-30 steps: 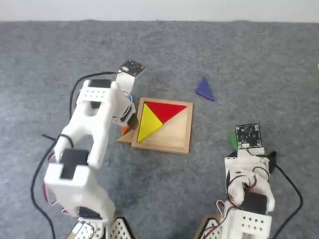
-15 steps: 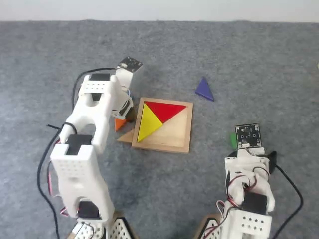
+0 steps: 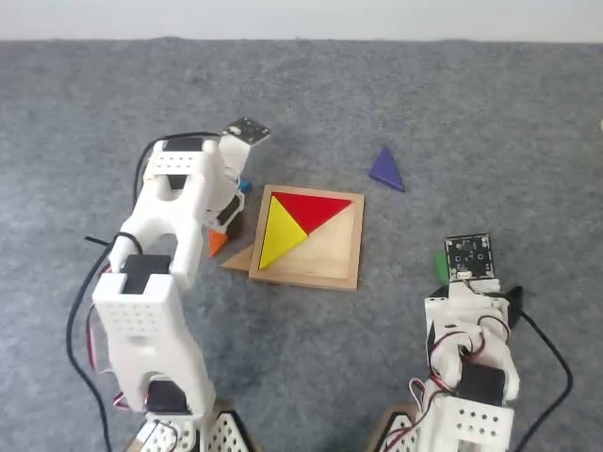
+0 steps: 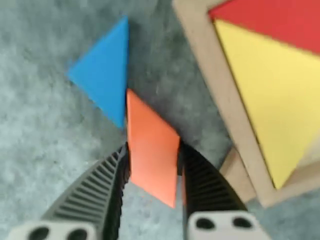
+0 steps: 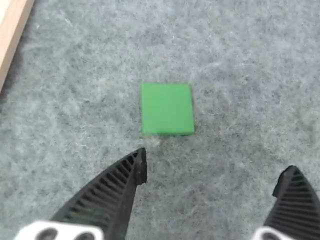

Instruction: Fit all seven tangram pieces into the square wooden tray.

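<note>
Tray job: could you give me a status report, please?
Left gripper shut on orange piece, beside tray. Right gripper open over green square. Tray holds red triangle and yellow triangle. Blue triangle close by orange piece.

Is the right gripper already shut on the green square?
No, the right gripper stands open, and the green square lies on the carpet ahead of it, untouched.

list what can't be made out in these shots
1. Orange piece: high view, left arm covers most of it.
2. Blue piece: high view, just a sliver past the same arm.
3. Green square: high view, right arm hides most.
4. Tray: left wrist view, cut off by the edge.
5. Tan bit by the tray's corner: high view, too small to tell piece from scrap.
</note>
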Robot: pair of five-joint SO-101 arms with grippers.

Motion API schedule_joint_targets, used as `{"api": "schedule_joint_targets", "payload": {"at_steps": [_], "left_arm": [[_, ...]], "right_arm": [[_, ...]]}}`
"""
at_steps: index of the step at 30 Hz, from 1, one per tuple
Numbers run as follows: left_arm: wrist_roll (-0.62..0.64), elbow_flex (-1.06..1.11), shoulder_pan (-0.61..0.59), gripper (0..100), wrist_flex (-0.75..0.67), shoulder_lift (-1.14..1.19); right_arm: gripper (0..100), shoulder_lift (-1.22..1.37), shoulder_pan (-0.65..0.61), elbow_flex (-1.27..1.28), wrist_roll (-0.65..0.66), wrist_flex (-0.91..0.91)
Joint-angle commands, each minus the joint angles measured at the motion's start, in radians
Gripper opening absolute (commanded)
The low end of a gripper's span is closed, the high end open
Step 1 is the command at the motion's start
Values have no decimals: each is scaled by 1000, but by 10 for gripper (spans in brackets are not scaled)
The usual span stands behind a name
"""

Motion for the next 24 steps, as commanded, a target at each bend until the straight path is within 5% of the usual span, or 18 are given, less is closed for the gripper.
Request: {"api": "schedule_joint_targets", "payload": {"at_steps": [1,14,20,24], "left_arm": [[-23,-27,0,25,72,-5],[-9,-68,-37,17,224,-290],[-9,5,-52,211,104,-249],[-15,119,-46,179,-9,-216]], "right_arm": [[391,1,12,18,9,2],[391,1,12,18,9,2],[391,1,12,18,9,2],[391,2,12,18,9,2]]}}
